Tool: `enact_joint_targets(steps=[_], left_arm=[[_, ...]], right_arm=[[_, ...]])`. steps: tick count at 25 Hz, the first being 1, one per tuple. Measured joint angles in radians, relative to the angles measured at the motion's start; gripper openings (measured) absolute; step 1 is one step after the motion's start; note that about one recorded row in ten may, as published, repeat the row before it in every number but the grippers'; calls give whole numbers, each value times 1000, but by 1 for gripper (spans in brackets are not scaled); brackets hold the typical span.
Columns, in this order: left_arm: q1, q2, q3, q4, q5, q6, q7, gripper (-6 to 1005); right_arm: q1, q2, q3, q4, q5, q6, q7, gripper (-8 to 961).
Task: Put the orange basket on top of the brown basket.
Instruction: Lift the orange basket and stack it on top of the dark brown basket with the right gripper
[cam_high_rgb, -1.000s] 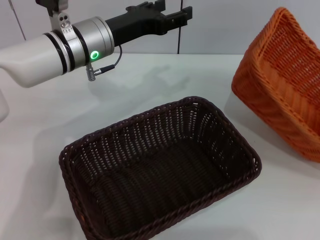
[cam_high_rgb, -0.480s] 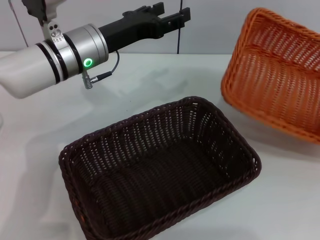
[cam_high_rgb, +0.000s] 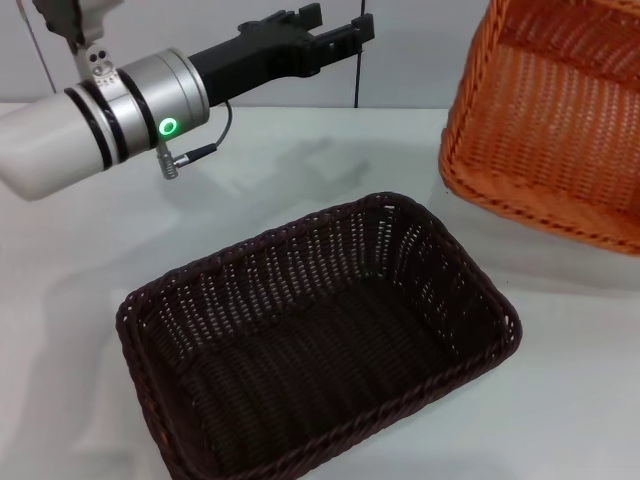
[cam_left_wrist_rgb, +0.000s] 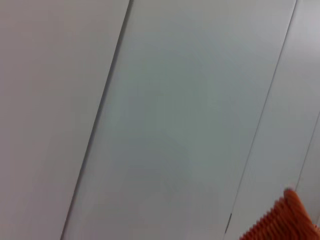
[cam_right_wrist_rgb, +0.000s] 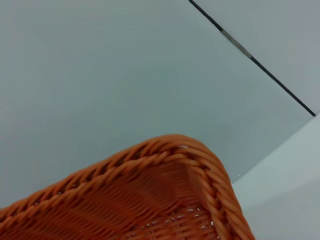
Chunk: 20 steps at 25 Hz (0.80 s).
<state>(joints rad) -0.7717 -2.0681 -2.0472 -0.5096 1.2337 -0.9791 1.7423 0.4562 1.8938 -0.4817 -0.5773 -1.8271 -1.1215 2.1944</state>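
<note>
While tilted steeply, woven orange basket (cam_high_rgb: 545, 120), dark rectangular brown basket (cam_high_rgb: 320, 345) below

white table (cam_high_rgb: 300, 180), grey panelled wall (cam_left_wrist_rgb: 190, 100)

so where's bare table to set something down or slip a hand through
Bare white table runs between the left hand, raised over the far edge, and the brown basket. A second strip lies between that basket's right side and the lifted, tilted orange basket. The near middle is crowded: the brown basket fills it. The right hand is out of view.
</note>
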Motion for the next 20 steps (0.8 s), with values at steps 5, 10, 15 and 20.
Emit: enact_joint_targets(steps=[5,10,15,20], left_arm=[[20,0,-7,-19,-1,4,3,843],[22,3,-21,-27,-6,34,9,843],[27,3,-83,-45,-14,62,40,843],[52,5,-181,-65,-24,71,48,843]], right_arm=[[13,7,0,-1,46,-76,-55,159],[17,15,-4,-3,118,-187,-122,163],[37,17,-27,-9,115,-286,-164,168],[72,21,-112,-17,109,-356,-165,172]])
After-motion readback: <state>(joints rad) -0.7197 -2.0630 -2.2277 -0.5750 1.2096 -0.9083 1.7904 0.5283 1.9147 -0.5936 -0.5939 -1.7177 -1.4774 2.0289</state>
